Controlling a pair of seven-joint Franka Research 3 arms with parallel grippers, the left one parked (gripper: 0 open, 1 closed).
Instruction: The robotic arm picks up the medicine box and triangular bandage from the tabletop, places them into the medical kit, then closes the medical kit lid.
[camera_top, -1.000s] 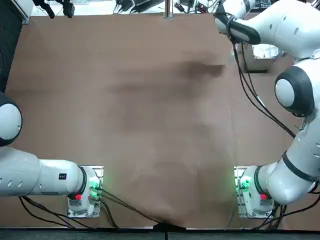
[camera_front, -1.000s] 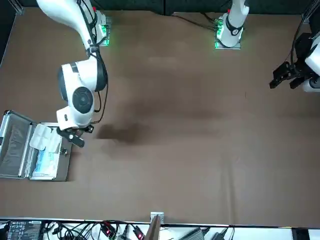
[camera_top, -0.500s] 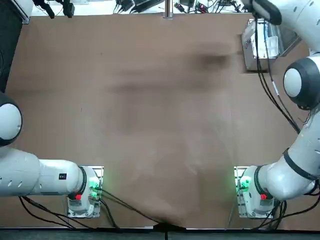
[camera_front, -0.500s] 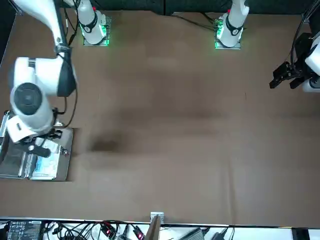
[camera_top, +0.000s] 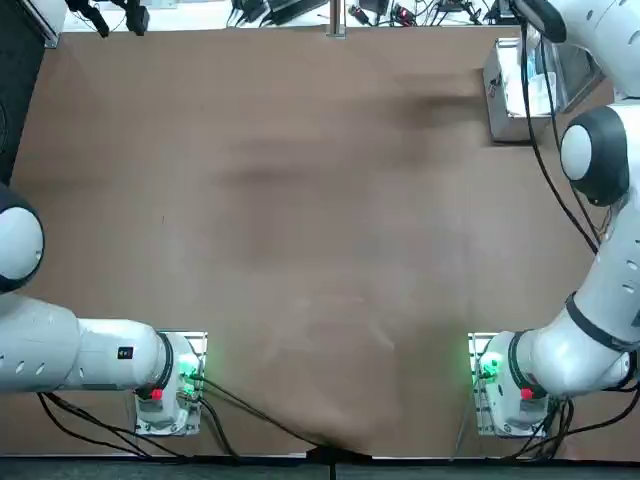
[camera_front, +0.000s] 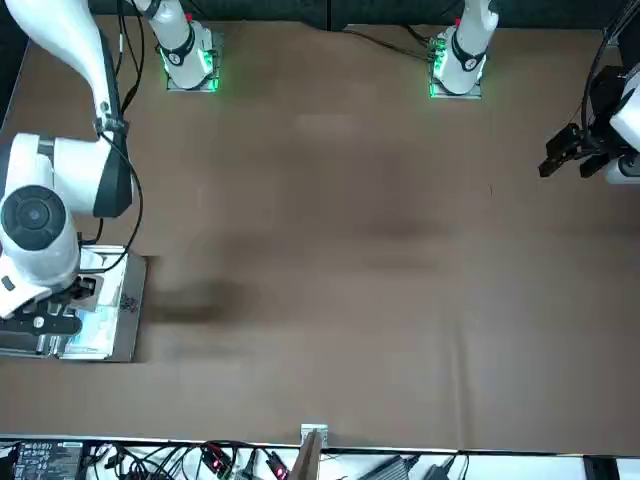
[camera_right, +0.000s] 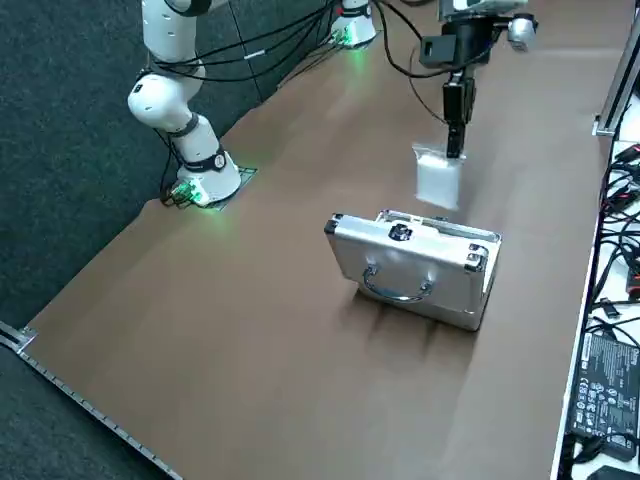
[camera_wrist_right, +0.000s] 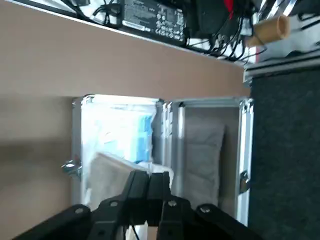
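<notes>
My right gripper (camera_right: 453, 150) hangs just above the open medical kit (camera_right: 420, 262), shut on a white soft packet, the triangular bandage (camera_right: 437, 182), which dangles from its fingers over the kit's base. The medical kit lid (camera_right: 445, 262) stands upright, and its silver handle (camera_right: 394, 286) faces outward. In the wrist view the gripper (camera_wrist_right: 148, 182) grips the pale packet (camera_wrist_right: 112, 172) over the kit's base (camera_wrist_right: 76, 135), which holds blue and white contents. The top view shows the kit (camera_top: 497, 100) at the table's far right, partly under the arm. The medicine box cannot be made out.
The kit (camera_front: 128, 305) sits close to the table's far right corner. Black cables and a power adapter (camera_right: 600, 380) lie just past the far edge. Dark carpet runs along the right side. The parked arm's gripper (camera_front: 575, 150) stays at the other side of the table.
The right arm swung from the table beside the kit to directly over the kit's open base, picking up the white packet there. The kit has not moved.
</notes>
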